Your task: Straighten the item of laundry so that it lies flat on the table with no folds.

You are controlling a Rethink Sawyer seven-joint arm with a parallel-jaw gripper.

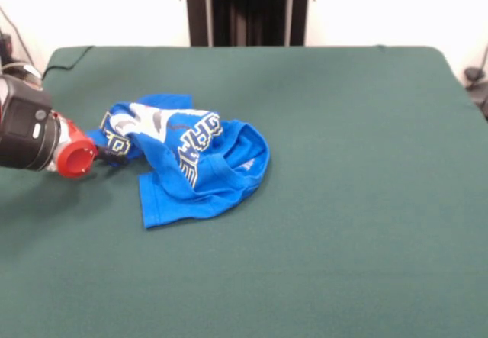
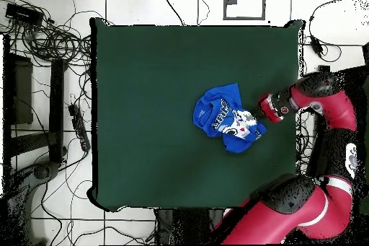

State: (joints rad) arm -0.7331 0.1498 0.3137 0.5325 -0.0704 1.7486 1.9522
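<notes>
Gripper is held low at the crumpled shirt's edge, arm bent over the table; finger state cannot be told.

Off the worktop's left edge in my overhead view I see a tangle of black cables on the white tiled floor, with a dark frame beside them. Beyond the far edge sits a grey square frame.

Arm cut by front view's left edge; dark jaws seen past red wrist, at the shirt
</notes>
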